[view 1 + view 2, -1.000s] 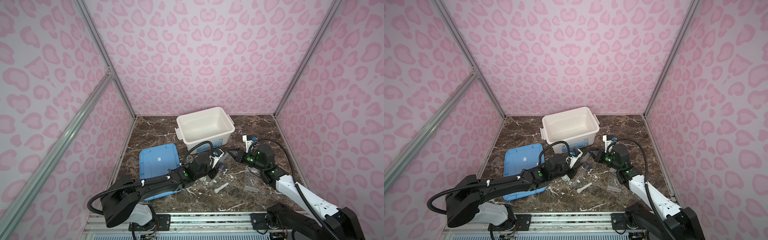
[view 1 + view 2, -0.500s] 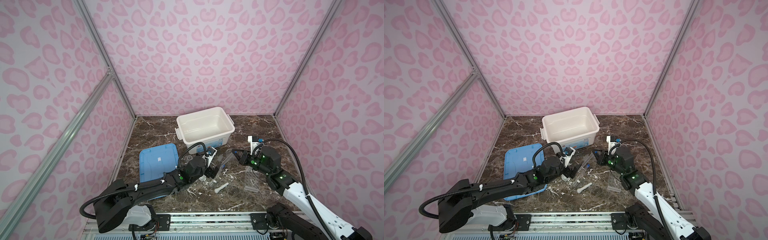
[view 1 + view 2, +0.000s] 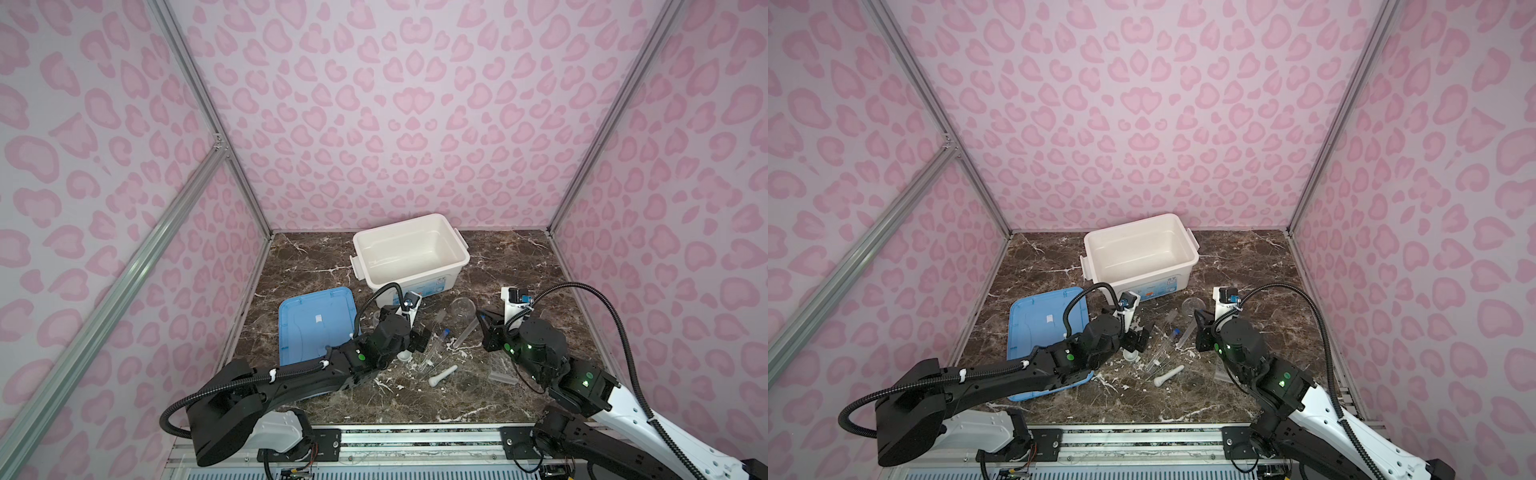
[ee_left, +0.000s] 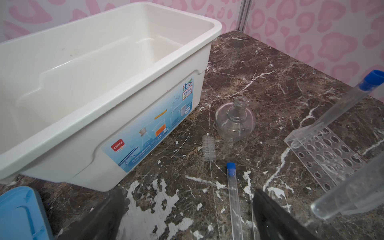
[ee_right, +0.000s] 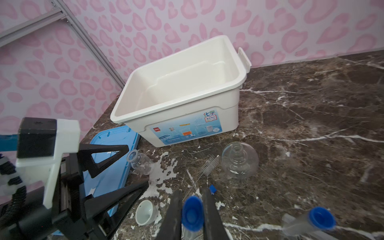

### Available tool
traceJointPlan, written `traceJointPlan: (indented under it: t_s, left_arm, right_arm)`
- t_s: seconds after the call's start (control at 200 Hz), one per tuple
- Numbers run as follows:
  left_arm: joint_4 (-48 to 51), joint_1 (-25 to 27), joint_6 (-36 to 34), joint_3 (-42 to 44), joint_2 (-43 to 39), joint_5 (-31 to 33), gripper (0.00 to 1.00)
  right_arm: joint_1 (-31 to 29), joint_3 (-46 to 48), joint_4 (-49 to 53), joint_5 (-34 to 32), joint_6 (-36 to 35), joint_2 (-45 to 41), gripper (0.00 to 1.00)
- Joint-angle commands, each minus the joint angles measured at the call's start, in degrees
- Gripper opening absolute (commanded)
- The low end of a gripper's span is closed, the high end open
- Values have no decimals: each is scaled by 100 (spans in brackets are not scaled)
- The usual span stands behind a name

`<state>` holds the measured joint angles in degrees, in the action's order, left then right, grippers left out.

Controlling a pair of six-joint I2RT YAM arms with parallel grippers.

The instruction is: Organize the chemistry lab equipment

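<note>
My right gripper (image 5: 192, 209) is shut on a clear blue-capped test tube (image 3: 466, 333), gripped just below its cap; the tube hangs tilted, to the left of the clear tube rack (image 3: 503, 370). My left gripper (image 3: 419, 338) is open and low over the table. A second capped tube (image 4: 233, 191) lies flat between its fingers (image 4: 276, 218) beside a wire brush (image 4: 208, 148). The white mortar bowl (image 5: 145, 212) sits just below the left gripper in both top views, with the white pestle (image 3: 442, 375) lying nearer the front. A round glass flask (image 3: 463, 307) stands in front of the bin.
The open white bin (image 3: 409, 253) stands at the back middle, and its blue lid (image 3: 316, 324) lies flat to the left under my left arm. A small glass bottle (image 5: 140, 162) lies on its side by the lid. Another capped tube (image 5: 321, 218) rests by the rack.
My left gripper has opened wide and drawn back to the left. My right gripper has pulled away to the right, still holding the test tube.
</note>
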<state>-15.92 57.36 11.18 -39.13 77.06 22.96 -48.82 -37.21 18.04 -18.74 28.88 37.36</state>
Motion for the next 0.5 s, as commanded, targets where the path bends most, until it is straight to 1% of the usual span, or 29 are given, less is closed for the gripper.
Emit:
traceJointPlan:
  t_s: [0.0, 0.155, 0.285, 0.405, 0.495]
  left_arm:
    - [68, -15, 178, -101, 72, 216, 98]
    - [133, -16, 220, -164, 175, 203, 98]
    - [155, -19, 238, -197, 246, 165, 98]
    - [184, -19, 257, -184, 260, 156, 98]
    - [203, -20, 266, -173, 267, 182, 98]
  right_arm:
    - [-280, 55, 454, -1188, -78, -71, 13]
    - [-796, 126, 751, -2057, -33, -50, 13]
    - [-1153, 214, 734, -2743, -21, 16, 13]
    - [-1250, 359, 666, -3095, 48, -44, 12]
    - [-1253, 480, 697, -3233, 126, -177, 12]
